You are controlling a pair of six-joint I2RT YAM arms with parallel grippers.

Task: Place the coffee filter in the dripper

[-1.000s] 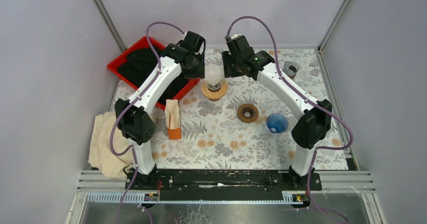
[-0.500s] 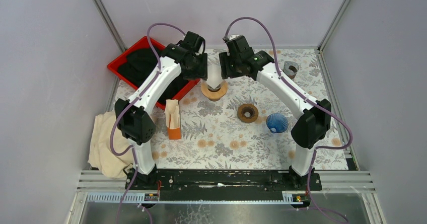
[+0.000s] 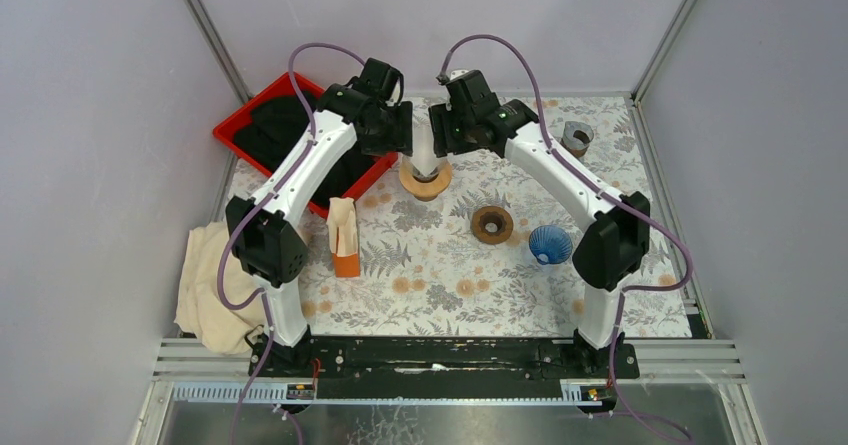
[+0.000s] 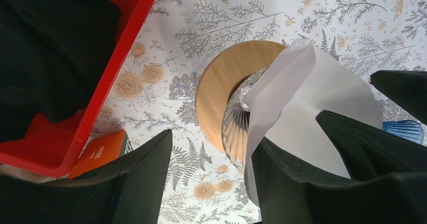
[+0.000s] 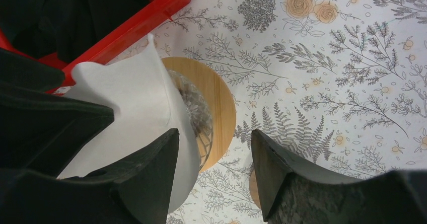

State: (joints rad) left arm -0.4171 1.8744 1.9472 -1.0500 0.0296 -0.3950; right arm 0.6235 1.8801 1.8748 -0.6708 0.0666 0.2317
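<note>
The white paper coffee filter (image 4: 322, 90) stands as a folded cone over the glass dripper (image 4: 236, 121), at the far middle of the table. Its upper edge rises above the ribbed glass. Its lower end shows between the grippers, at the dripper's mouth, but whether it is fully seated cannot be told. The dripper rests on a round wooden base (image 4: 221, 78).

The left gripper (image 4: 211, 142) comes in from the left with its jaws spread apart. The dripper's glass shows in the gap between them, and the filter's fold runs along the inner edge of the right-hand finger. The right gripper (image 5: 214, 133) comes in from the right, jaws likewise spread. One finger lies across the filter and the other hangs over the floral tablecloth (image 3: 450, 285). Neither gripper clamps the paper between its own fingers. From above, the filter shows as a narrow white strip between the two gripper heads.

Just left of the dripper is a red tray (image 4: 128, 43) holding a black cloth (image 4: 50, 43). Nearer, an orange box (image 3: 346, 263) stands upright with tan paper sticking out of its top. Right of the box lie a brown wooden ring (image 3: 492, 224) and, beside it, a blue ribbed dripper (image 3: 550, 244). A small grey funnel-shaped piece (image 3: 577, 137) sits at the far right. A cream cloth (image 3: 205, 285) hangs off the table's left edge.
</note>
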